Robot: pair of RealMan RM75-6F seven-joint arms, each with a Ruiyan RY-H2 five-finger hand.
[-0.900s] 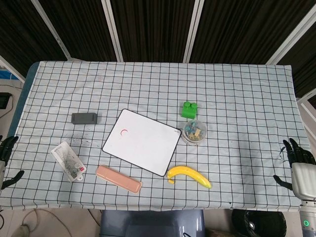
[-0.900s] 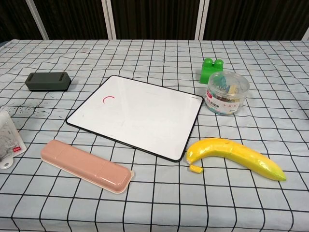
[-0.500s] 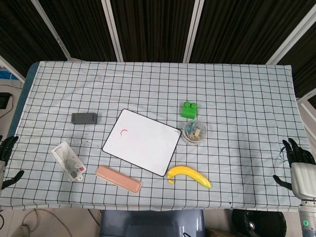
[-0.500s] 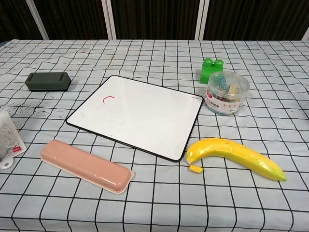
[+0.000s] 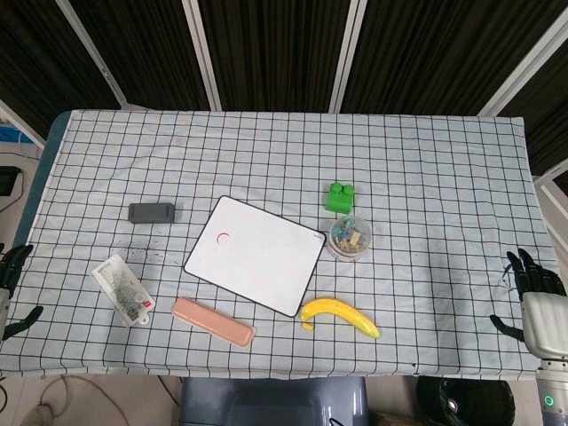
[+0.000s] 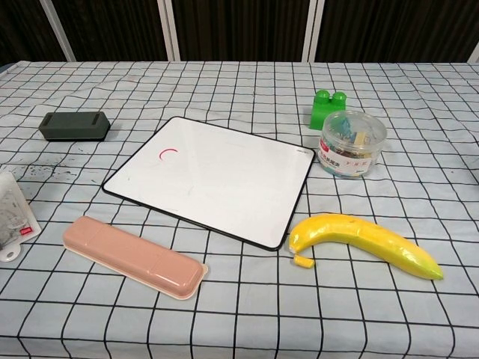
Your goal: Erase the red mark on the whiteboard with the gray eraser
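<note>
A whiteboard (image 5: 257,256) (image 6: 213,178) lies tilted in the middle of the checked table, with a small red mark (image 5: 225,236) (image 6: 168,152) near its upper left corner. The gray eraser (image 5: 152,213) (image 6: 74,126) rests on the cloth to the left of the board, untouched. My left hand (image 5: 11,288) hangs off the table's left edge, fingers spread and holding nothing. My right hand (image 5: 533,291) hovers off the right edge, fingers apart and empty. Neither hand shows in the chest view.
A pink pencil case (image 5: 213,321) (image 6: 133,256) and a banana (image 5: 339,317) (image 6: 364,241) lie near the front edge. A clip jar (image 5: 349,237) (image 6: 351,143) and a green block (image 5: 339,197) (image 6: 329,107) stand right of the board. A clear packet (image 5: 122,289) lies front left.
</note>
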